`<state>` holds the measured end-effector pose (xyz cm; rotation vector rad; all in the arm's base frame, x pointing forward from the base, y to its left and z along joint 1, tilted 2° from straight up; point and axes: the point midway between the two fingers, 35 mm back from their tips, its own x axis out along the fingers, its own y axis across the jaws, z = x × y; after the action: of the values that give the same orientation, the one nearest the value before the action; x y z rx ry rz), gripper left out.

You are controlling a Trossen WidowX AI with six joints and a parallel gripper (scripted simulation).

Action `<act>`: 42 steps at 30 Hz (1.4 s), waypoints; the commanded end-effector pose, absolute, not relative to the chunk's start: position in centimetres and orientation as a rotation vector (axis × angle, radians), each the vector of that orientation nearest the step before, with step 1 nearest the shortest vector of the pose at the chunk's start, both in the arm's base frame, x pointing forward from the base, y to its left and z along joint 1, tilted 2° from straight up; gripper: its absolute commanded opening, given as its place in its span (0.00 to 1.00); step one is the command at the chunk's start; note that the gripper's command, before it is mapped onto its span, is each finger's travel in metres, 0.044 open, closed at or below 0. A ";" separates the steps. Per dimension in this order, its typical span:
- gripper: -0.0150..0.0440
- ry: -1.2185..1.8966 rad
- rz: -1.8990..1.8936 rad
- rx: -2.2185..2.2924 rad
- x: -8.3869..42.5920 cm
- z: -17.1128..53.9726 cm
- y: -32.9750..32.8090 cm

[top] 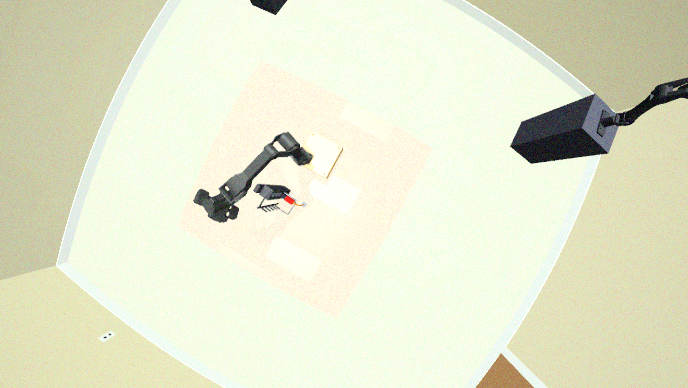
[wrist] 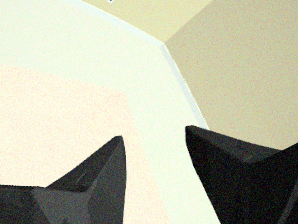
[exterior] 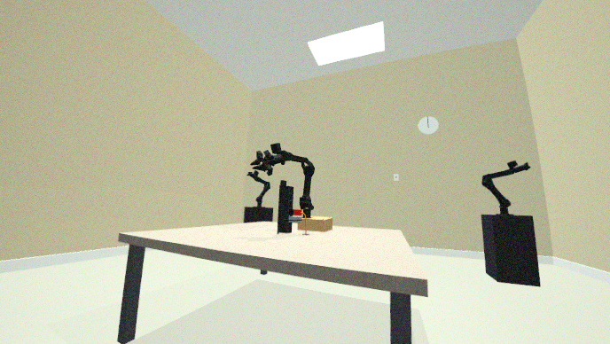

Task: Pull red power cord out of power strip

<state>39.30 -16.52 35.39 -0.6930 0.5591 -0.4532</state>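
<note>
The black power strip [top: 272,190] [exterior: 285,206] stands upright on the table [top: 350,250] [exterior: 346,253]. The red plug [top: 289,199] [exterior: 297,213] sits in its side, with a thin orange cord [top: 300,204] [exterior: 305,222] running down to the table top. My gripper [top: 217,205] [exterior: 259,161] [wrist: 154,139] is high in the air, to the side of the strip and well apart from it. Its fingers stand partly apart with nothing between them. The wrist view shows only the floor, a wall corner and part of the table, not the strip or plug.
My arm's base sits on a wooden block [top: 325,155] [exterior: 316,223] just behind the strip. Dark pedestals with camera arms stand around the table, one at the right [top: 562,130] [exterior: 510,248] and one behind the strip [exterior: 258,214].
</note>
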 end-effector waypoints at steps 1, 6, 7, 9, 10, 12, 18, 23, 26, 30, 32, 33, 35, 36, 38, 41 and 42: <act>0.53 0.601 -0.300 -0.730 40.3 32.8 -12.4; 0.53 0.630 -0.137 -0.775 40.7 30.5 -8.0; 0.53 0.622 -0.111 -0.786 40.7 30.3 -7.3; 0.53 0.625 -0.030 -0.817 40.5 29.4 -5.3; 0.53 0.640 0.019 -0.836 40.5 28.7 -4.2; 0.53 0.678 0.115 -0.871 40.1 27.0 -2.2; 0.53 0.788 0.416 -0.978 37.7 22.0 3.6; 0.53 0.920 0.664 -1.061 34.2 17.5 6.8; 0.53 1.004 0.824 -1.111 31.4 15.0 8.4; 0.53 1.141 1.094 -1.184 26.2 11.8 10.1; 0.53 1.164 1.140 -1.194 25.3 11.3 10.3; 0.53 1.164 1.140 -1.194 25.3 11.3 10.3; 0.53 1.164 1.140 -1.194 25.3 11.3 10.3; 0.53 1.164 1.140 -1.194 25.3 11.3 10.3; 0.53 1.164 1.140 -1.194 25.3 11.3 10.3; 0.53 1.164 1.140 -1.195 25.4 11.4 10.3; 0.53 1.164 1.140 -1.195 25.4 11.4 10.2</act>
<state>25.61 10.26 11.52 -1.1927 1.1577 1.1255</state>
